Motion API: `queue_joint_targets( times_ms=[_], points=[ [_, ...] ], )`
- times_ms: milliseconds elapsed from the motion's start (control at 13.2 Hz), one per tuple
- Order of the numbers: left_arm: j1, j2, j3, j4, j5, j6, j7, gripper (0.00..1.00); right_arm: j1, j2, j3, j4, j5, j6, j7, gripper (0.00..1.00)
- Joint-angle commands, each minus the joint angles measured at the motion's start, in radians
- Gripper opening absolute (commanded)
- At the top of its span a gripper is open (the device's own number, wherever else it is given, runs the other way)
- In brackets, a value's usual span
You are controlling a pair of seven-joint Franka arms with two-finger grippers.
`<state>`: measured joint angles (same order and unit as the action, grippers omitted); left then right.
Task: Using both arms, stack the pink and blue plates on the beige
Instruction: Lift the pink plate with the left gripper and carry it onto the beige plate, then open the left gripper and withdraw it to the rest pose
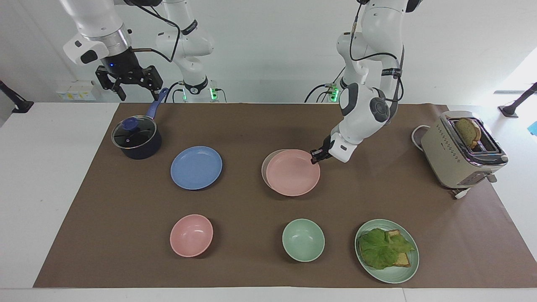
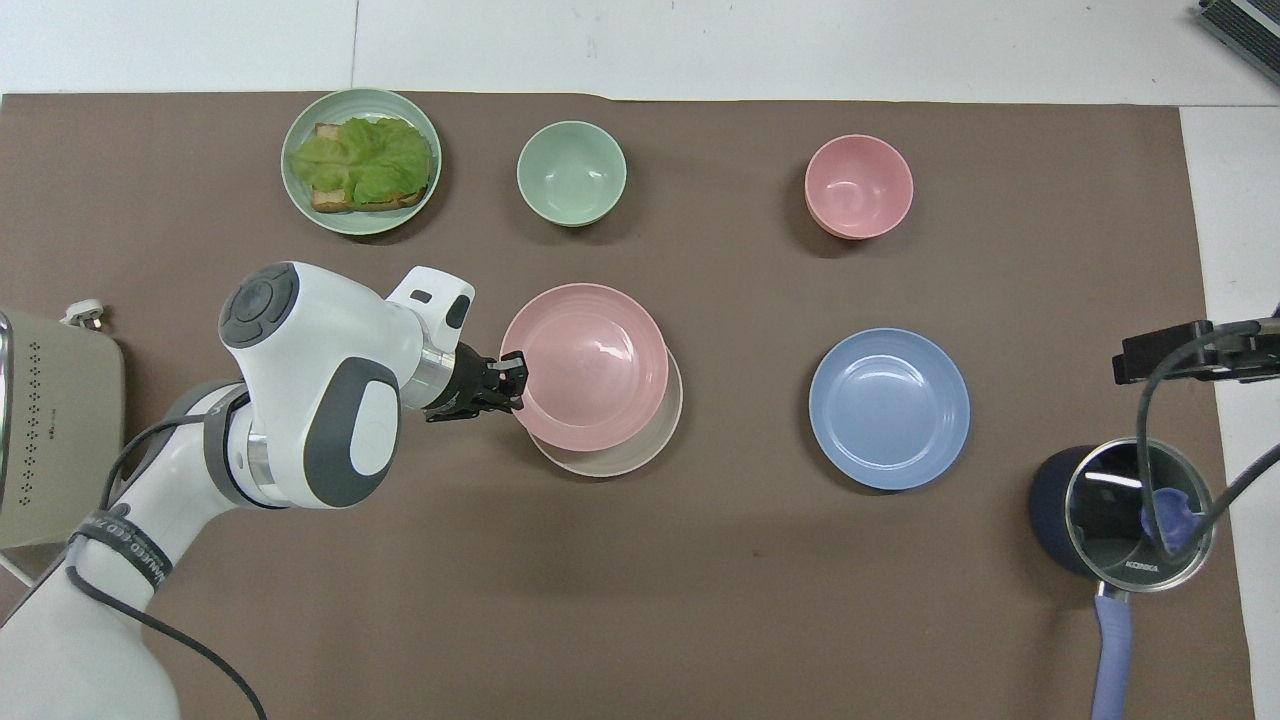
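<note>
- My left gripper [image 1: 315,157] is down at the rim of the pink plate [image 1: 293,172], on the side toward my left arm's end of the table, and it looks pinched on that rim; whether the fingertips have begun to ease off I cannot tell.
- The pink plate sits on the beige plate [image 1: 265,166], not quite centred: a crescent of beige shows on the side toward the blue plate [image 1: 196,167] (and toward my own end, in the overhead view).
- To finish this step well, I judge I should let go gently and pull straight back along the rim's line, low and level, so I don't drag the pink plate further off centre.
- A small nudge toward the blue plate before release would square the stack, since the blue one has to sit on top next.
- My right gripper [image 1: 129,82] waits with its fingers spread wide, up over the pot [image 1: 136,137] at my right arm's end; the blue plate lies flat on the mat, well apart from the stack.
- Hard to make out: whether the pink plate rests fully flat or its gripped edge is lifted.
- Overhead, the right gripper is mostly cut off at the edge.
</note>
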<state>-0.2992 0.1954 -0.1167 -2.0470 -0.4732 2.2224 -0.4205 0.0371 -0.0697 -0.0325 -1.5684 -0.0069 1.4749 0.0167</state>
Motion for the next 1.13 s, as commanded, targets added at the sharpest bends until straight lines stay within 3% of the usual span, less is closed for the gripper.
queue_joint_targets(
  times_ms=[0,302,377,604,830,1057],
  points=[
    [-0.043,-0.008,0.017,-0.010,-0.021,0.036,-0.006,1.00,-0.013,-0.007,0.005,0.001,0.013,-0.005,-0.021,1.00],
    [-0.023,-0.019,0.023,-0.004,-0.004,-0.006,0.006,1.00,-0.013,-0.007,0.005,0.001,0.013,-0.005,-0.021,1.00],
    [-0.002,-0.025,0.034,0.002,0.020,-0.065,0.009,1.00,-0.013,-0.007,0.005,0.001,0.013,-0.005,-0.021,1.00],
    [0.116,-0.034,0.035,0.111,0.238,-0.234,0.047,1.00,-0.013,-0.007,0.005,0.001,0.013,-0.005,-0.021,1.00],
    [0.240,-0.040,0.037,0.221,0.347,-0.390,0.222,1.00,-0.013,-0.007,0.005,0.001,0.013,-0.005,-0.021,1.00],
    [0.348,-0.115,0.037,0.246,0.427,-0.431,0.362,1.00,-0.013,-0.007,0.005,0.001,0.013,-0.005,-0.021,1.00]
  ],
)
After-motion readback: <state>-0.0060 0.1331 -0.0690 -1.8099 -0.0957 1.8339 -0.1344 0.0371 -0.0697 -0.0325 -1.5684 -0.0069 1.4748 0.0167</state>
